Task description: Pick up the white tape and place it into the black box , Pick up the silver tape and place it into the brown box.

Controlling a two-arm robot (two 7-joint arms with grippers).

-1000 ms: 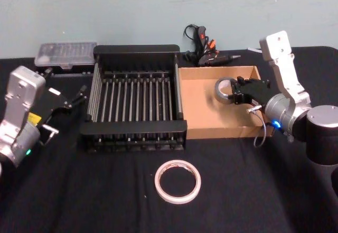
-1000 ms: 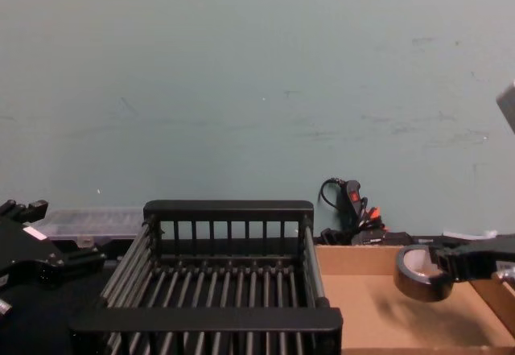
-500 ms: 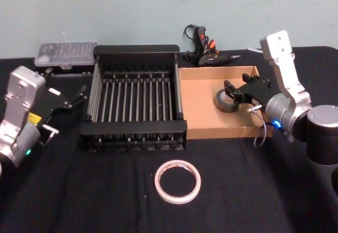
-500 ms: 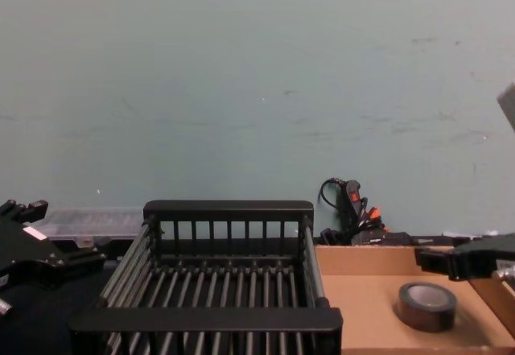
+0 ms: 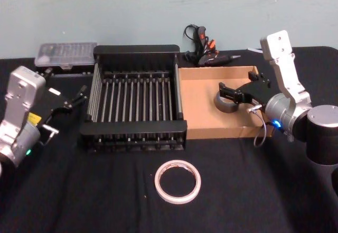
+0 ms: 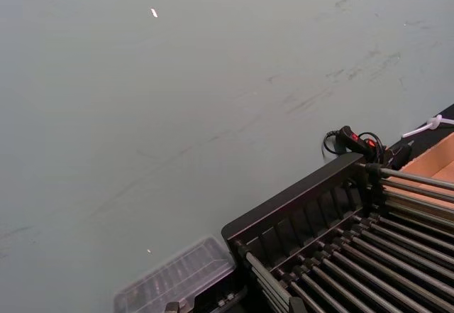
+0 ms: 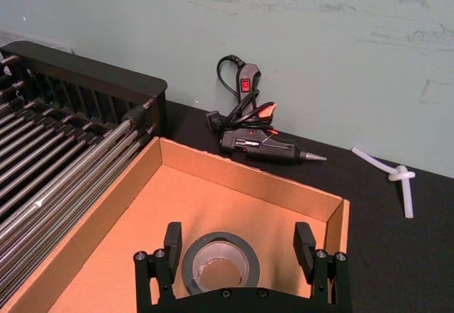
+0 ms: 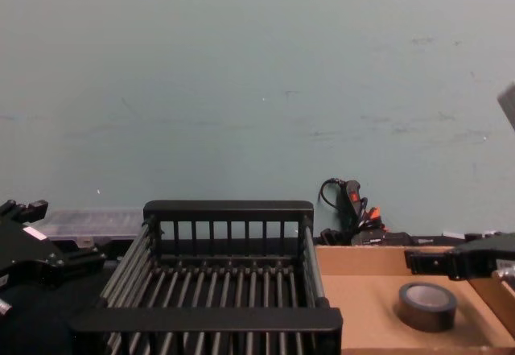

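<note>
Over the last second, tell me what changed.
The right gripper let go of the silver tape, which dropped flat onto the brown box floor; jaws now open above it. White tape, black box and left gripper stayed put.

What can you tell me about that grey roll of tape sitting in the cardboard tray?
The silver tape is a small, thick roll, dull grey-silver outside with a paler inner core. It lies flat, hole upward, on the floor of the brown box, towards its right side. The right gripper hovers over it, open, fingers spread either side without touching.
</note>
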